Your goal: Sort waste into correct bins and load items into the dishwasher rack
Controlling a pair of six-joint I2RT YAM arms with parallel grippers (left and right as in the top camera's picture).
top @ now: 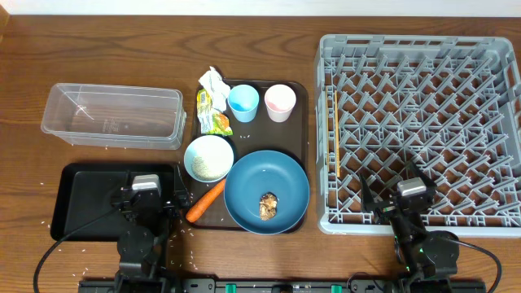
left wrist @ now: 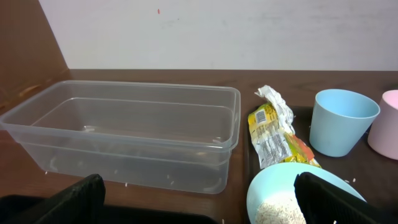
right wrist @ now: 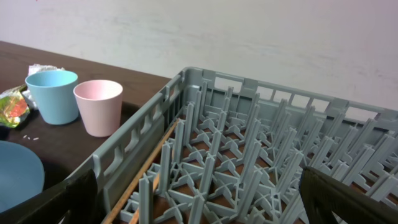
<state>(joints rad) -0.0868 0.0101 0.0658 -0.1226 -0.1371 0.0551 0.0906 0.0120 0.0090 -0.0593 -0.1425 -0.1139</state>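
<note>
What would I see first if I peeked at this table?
The big grey dishwasher rack fills the right side of the table. In the middle, a blue plate holding a brown food lump sits on a dark tray, an orange carrot lying beside it.

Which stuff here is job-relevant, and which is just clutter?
Job: paper, wrapper, carrot, rice, lump, plate, bowl, blue cup, pink cup, clear box, black tray, rack.
Lying about: brown tray, wooden stick in rack.
</note>
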